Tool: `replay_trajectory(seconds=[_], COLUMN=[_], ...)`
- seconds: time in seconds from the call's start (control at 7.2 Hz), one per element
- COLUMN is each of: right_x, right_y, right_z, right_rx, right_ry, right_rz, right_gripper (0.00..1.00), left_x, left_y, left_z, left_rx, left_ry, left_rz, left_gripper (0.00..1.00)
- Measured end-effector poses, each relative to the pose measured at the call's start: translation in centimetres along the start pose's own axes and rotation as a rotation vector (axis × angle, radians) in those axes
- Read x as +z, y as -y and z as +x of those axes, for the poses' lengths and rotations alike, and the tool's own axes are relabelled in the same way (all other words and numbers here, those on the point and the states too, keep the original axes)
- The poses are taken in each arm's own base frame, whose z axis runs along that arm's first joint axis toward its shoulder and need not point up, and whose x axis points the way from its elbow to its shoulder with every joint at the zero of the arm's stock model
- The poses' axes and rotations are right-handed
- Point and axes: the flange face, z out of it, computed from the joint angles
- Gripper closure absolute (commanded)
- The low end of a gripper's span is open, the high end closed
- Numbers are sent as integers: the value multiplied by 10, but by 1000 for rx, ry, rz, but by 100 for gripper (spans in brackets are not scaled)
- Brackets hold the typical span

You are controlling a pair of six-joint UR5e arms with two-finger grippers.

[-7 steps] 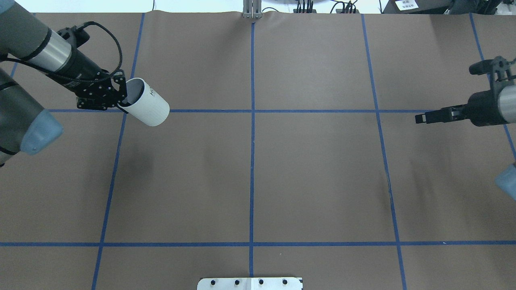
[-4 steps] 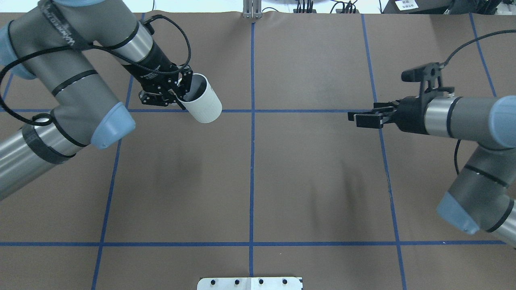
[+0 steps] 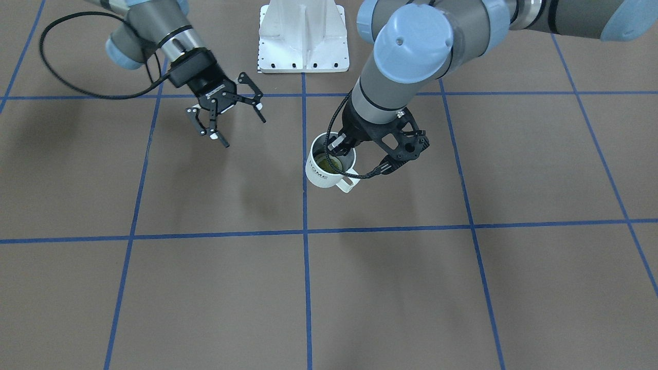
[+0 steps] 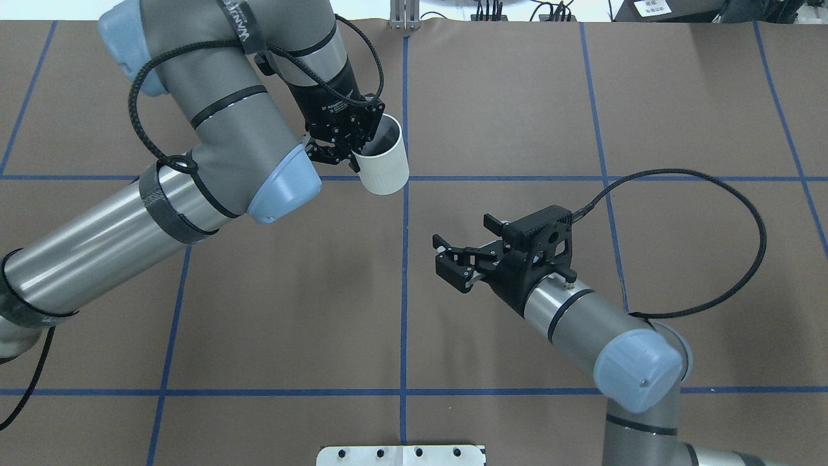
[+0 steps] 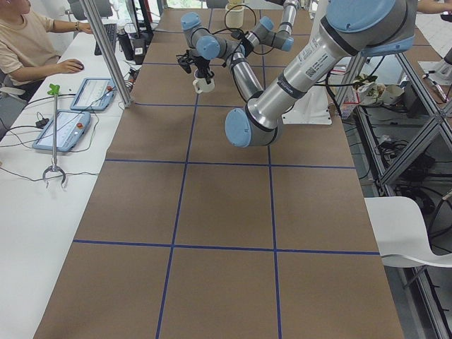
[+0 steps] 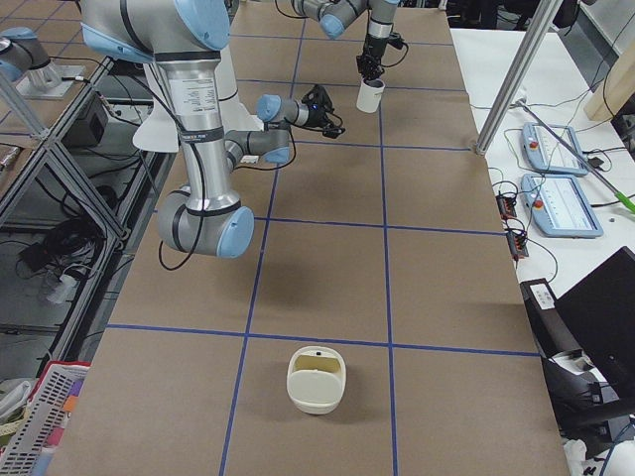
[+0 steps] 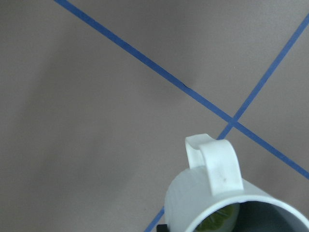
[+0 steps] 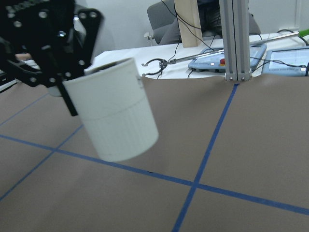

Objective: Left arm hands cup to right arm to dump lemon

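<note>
The white cup (image 4: 386,165) hangs in the air over the table's middle, slightly tilted, its handle (image 3: 345,185) facing away from the robot. My left gripper (image 4: 358,150) is shut on its rim, one finger inside and one outside. The yellow-green lemon (image 3: 329,163) lies in the bottom of the cup and also shows in the left wrist view (image 7: 216,220). My right gripper (image 4: 444,256) is open and empty, clear of the cup and pointing toward it. The right wrist view shows the cup (image 8: 116,116) close ahead, up and to the left.
A white mounting plate (image 3: 303,36) sits at the robot's edge of the table. A cream container (image 6: 316,379) stands on the table far off toward my right end. Blue tape lines (image 4: 404,272) cross the brown table. Operator desks with devices (image 5: 67,127) line the far side.
My left arm has carried the cup rightward to the centre line. My right arm has swung in toward the middle and closer to the robot, and its gripper now points at the cup.
</note>
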Motion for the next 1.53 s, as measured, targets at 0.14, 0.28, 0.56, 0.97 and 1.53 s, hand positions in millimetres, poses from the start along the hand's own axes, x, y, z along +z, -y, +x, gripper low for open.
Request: replay_trajectory(seconds=[0.14, 0.28, 0.56, 0.97, 1.53], right_x=[1, 5, 15, 23, 35], right_y=[-10, -18, -34, -30, -29], right_z=[-24, -38, -53, -50, -36], right_rx=[-20, -41, -77, -90, -104], right_ry=[-35, -73, -146, -188, -219], right_rz=[45, 84, 146, 183, 195], right_gripper=[0, 0, 0, 0, 0], left_x=[3, 6, 17, 32, 39], left_y=[-4, -9, -26, -56, -87], left_z=[11, 18, 22, 23, 20], left_rx=[-42, -77, -126, -147, -115], left_ry=[10, 17, 36, 66, 69], left_rz=[-2, -4, -18, -39, -65], left_gripper=[100, 100, 100, 100, 100])
